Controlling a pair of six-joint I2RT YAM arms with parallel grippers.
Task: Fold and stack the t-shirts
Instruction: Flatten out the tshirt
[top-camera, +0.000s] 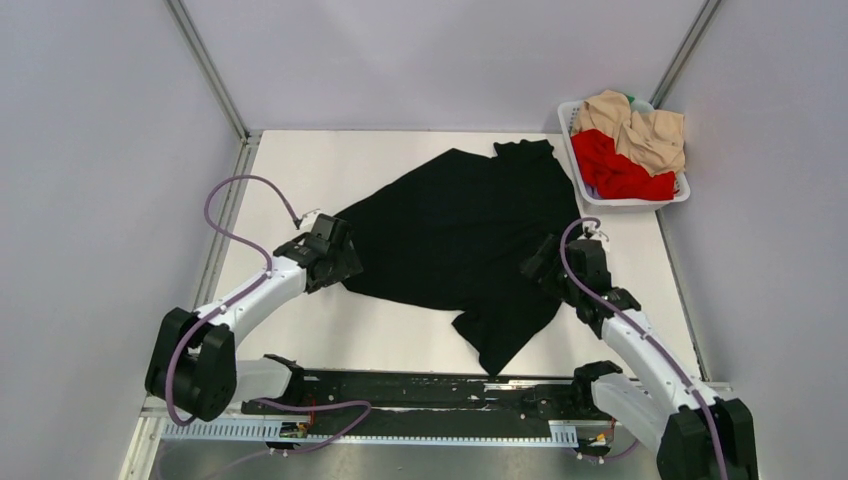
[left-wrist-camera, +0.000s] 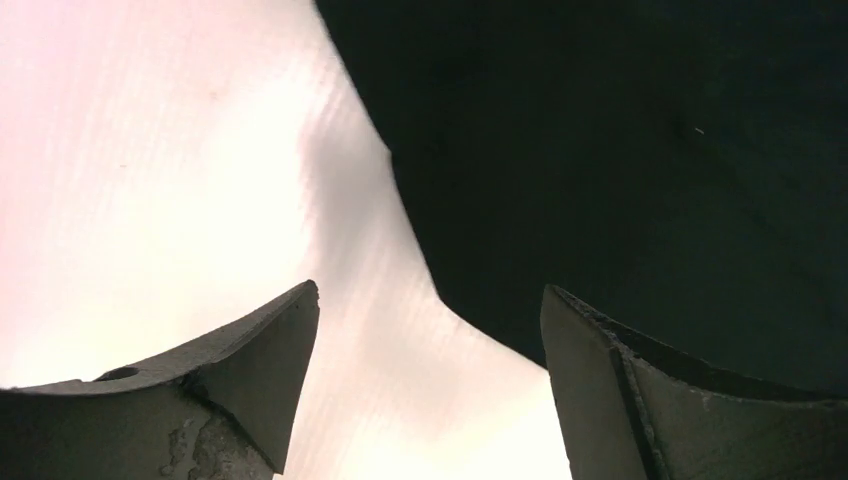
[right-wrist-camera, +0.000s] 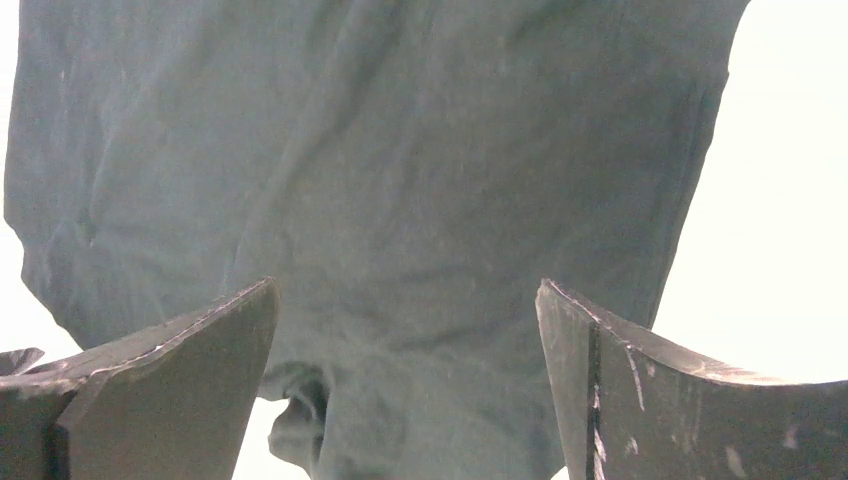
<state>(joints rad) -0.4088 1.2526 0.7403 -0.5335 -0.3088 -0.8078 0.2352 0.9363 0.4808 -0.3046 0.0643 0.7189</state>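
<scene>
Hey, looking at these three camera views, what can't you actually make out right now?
Top view: the crumpled beige shirt and red shirt hide whatever lies beneath them in the basket.
Left wrist view: the black t-shirt is too dark to show folds or a tag, and the frame edges cut it off.
Right wrist view: the open right gripper hangs over the cloth; contact cannot be judged.

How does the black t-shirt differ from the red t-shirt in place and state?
The black t-shirt lies spread out on the table; the red t-shirt sits crumpled in the white basket. The black t-shirt is uncovered, while the beige t-shirt lies partly over the red t-shirt. Neither is folded yet.
</scene>
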